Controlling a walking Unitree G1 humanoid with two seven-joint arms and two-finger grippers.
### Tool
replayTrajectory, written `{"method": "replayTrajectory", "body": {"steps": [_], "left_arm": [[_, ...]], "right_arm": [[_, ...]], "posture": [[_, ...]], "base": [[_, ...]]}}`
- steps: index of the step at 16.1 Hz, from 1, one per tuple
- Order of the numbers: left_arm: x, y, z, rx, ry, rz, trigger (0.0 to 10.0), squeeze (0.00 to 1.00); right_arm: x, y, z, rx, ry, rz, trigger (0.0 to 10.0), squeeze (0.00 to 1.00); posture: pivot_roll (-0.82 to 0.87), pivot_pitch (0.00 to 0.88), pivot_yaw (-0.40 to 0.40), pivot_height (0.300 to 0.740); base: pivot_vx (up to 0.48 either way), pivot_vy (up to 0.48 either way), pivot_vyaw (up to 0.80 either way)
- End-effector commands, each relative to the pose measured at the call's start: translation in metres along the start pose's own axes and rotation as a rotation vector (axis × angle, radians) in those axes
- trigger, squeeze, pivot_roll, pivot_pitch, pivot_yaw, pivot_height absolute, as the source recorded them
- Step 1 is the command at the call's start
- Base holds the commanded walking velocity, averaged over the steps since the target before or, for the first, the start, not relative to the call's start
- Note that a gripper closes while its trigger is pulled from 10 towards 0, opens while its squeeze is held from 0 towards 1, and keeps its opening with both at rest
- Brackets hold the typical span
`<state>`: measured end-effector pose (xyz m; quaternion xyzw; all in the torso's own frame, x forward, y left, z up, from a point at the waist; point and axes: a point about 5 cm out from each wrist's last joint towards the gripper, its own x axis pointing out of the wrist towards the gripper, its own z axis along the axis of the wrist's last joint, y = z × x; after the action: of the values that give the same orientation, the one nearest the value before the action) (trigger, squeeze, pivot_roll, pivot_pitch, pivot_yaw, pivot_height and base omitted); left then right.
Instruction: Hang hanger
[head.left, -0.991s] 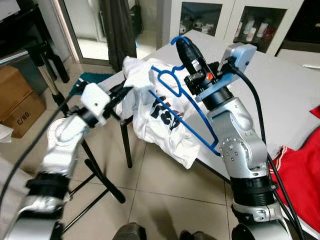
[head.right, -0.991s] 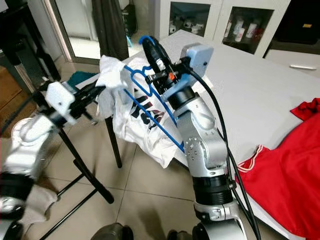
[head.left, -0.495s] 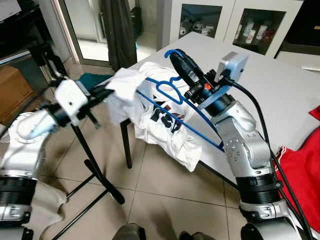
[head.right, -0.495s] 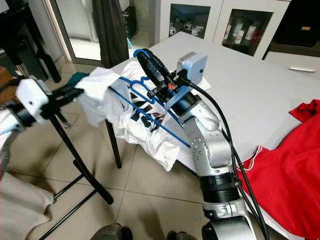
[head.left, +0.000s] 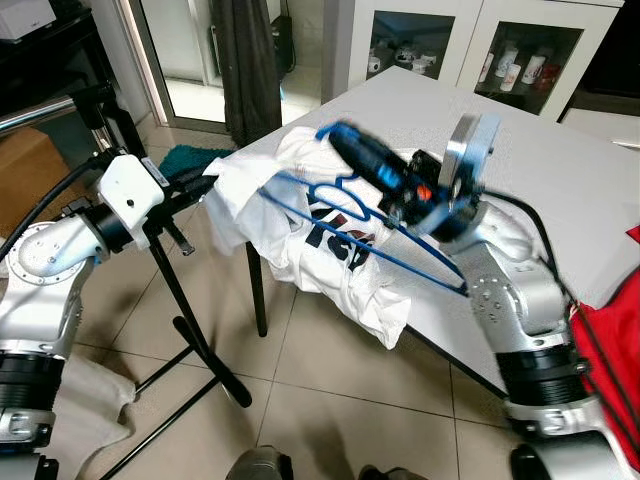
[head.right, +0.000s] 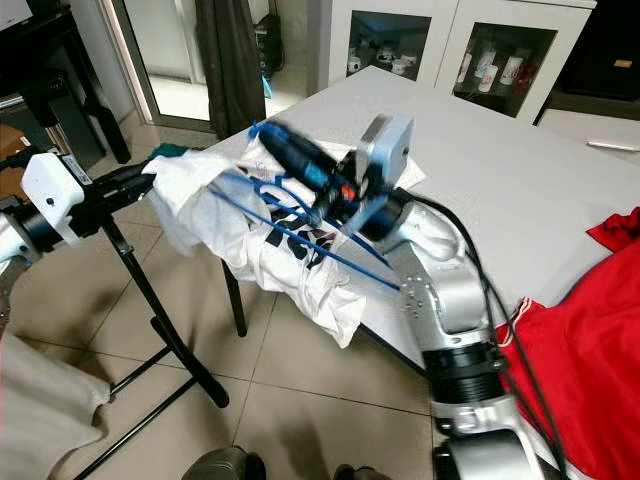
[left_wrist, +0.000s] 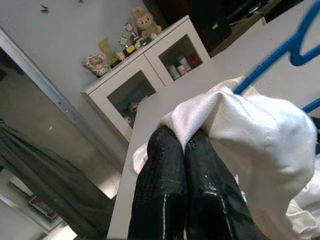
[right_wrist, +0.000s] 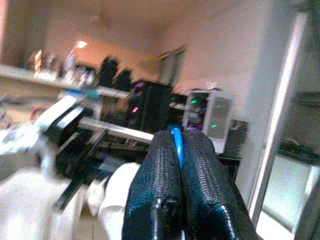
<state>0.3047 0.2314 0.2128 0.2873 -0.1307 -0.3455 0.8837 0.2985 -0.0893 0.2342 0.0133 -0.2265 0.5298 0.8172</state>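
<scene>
1. White cloth first: our left claw (head.left: 205, 186) is clamped on a bunched edge of the white T-shirt (head.left: 330, 250), out over the tiled floor (head.left: 330, 380). The fabric is soft and light, so we judge it will sag and slide wherever it is not pinched.
2. Just below that claw stands a black tripod stand (head.left: 190, 320), close enough to snag the hem.
3. Moving right, the shirt drapes over the corner of the white table (head.left: 560, 170), with the blue hanger (head.left: 385, 245) threaded through it and lifted clear of the tabletop.
4. Our right claw (head.left: 345, 140) is closed on the hanger's hook end; the wrist view shows the blue wire pinched between both fingers (right_wrist: 162, 170). Thin, stiff and smooth, we reckon it could twist in the grip, so the hook neck is the place to hold.
5. Far right, a red garment (head.right: 590, 330) lies on the table edge, and glass-door cabinets (head.right: 460, 50) stand behind.
</scene>
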Motion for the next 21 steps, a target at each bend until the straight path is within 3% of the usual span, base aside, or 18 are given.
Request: {"method": "replayTrajectory", "body": {"steps": [1,4,6,10,12,14,17,21], "left_arm": [[0.000,0.006,0.009,0.033,-0.017,-0.003,0.0,0.00],[0.004,0.008,0.012,0.046,-0.023,-0.013,0.0,0.00],[0.006,0.009,0.014,0.054,-0.033,-0.018,0.0,0.00],[0.010,0.009,0.017,0.061,-0.049,-0.026,0.0,0.00],[0.014,0.006,0.020,0.058,-0.066,-0.034,0.0,0.00],[0.015,0.004,0.020,0.055,-0.072,-0.036,0.0,0.00],[0.017,0.001,0.023,0.053,-0.087,-0.039,0.0,0.00],[0.016,0.000,0.025,0.055,-0.094,-0.036,0.0,0.00]], "right_arm": [[0.004,0.009,-0.002,-0.028,0.011,0.058,10.0,0.00],[0.020,0.020,-0.013,-0.073,0.038,0.071,10.0,0.00],[0.030,0.021,-0.023,-0.106,0.075,0.000,10.0,0.00],[0.036,0.028,-0.035,-0.127,0.109,-0.004,10.0,0.00],[0.043,0.023,-0.041,-0.086,0.099,-0.098,10.0,0.00],[0.049,0.025,-0.043,-0.028,0.071,-0.114,10.0,0.00],[0.065,0.031,-0.040,0.110,-0.062,-0.167,10.0,0.00],[0.064,0.029,-0.040,0.179,-0.138,-0.202,10.0,0.00]], "posture": [[0.07,0.000,0.011,0.740],[0.08,0.000,0.013,0.740],[0.08,0.000,0.016,0.740],[0.07,0.000,0.019,0.740],[0.07,0.000,0.019,0.740],[0.07,0.000,0.019,0.740],[0.08,0.000,0.016,0.740],[0.08,0.000,0.016,0.740]], "base": [[0.000,0.000,0.00],[0.000,0.000,0.00],[0.000,0.000,0.00],[0.000,0.000,0.00],[0.000,0.000,0.00],[0.000,0.000,0.00],[0.000,0.000,0.00],[0.000,0.000,0.00]]}}
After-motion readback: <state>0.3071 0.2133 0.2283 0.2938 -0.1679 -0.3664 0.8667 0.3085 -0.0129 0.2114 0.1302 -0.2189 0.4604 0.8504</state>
